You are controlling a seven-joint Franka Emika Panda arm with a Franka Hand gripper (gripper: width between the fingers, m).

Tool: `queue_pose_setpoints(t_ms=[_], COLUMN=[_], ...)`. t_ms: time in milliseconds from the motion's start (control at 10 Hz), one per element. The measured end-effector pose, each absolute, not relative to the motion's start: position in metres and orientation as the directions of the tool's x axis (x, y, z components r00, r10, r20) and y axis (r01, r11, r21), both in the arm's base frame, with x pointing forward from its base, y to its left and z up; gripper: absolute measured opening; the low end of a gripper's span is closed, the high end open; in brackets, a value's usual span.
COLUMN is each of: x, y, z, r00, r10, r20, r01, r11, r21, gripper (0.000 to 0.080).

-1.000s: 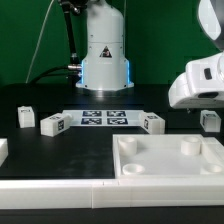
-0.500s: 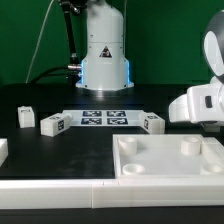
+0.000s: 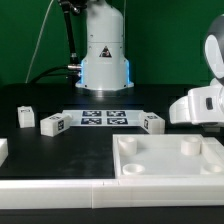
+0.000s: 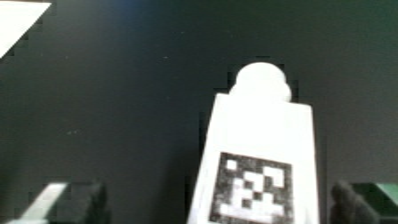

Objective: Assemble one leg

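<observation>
My gripper (image 3: 205, 120) hangs low over the table at the exterior view's right, behind the white square top (image 3: 170, 160). In the wrist view a white leg (image 4: 258, 140) with a black-and-white tag lies lengthwise between my two fingers, its rounded peg end pointing away. The gripper (image 4: 217, 205) is open, and dark gaps show between the leg and each finger. In the exterior view this leg is hidden behind my hand. Three more legs stand on the table: two at the left (image 3: 25, 116) (image 3: 53, 124) and one right of centre (image 3: 152, 122).
The marker board (image 3: 104, 118) lies in front of the robot base (image 3: 104, 60). A white part (image 3: 3, 150) pokes in at the left edge. A white rail (image 3: 60, 188) runs along the table's front. A white corner (image 4: 18, 25) shows in the wrist view.
My gripper has come down over the leg at the right. That leg showed under my hand a second ago and is now covered by it.
</observation>
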State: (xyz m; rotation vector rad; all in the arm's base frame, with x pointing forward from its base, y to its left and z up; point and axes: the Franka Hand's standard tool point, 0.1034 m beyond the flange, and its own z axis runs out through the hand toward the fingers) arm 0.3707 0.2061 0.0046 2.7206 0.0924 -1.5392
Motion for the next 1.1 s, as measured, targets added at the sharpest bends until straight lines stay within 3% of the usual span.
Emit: queue_pose_setpoints(t_ms=[100,200,300,900,1100], x=[0.371,0.371,0.371,0.372,0.388], y=[0.206,0.206,0.206,0.205,0.197], z=[0.005,0.005,0.005,0.007,0.041], r00=[0.514,0.514,0.514,0.51,0.526], r10=[0.044,0.044,0.044,0.05,0.064], r20=[-0.857,-0.857,-0.857,-0.859,-0.848], r01=[0.058,0.058,0.058,0.063,0.073], r11=[-0.998,-0.998,-0.998,-0.998,-0.997], r21=[-0.017,-0.017,-0.017,-0.021,-0.03], gripper=[0.0359,0.0359,0.029,0.029,0.0291])
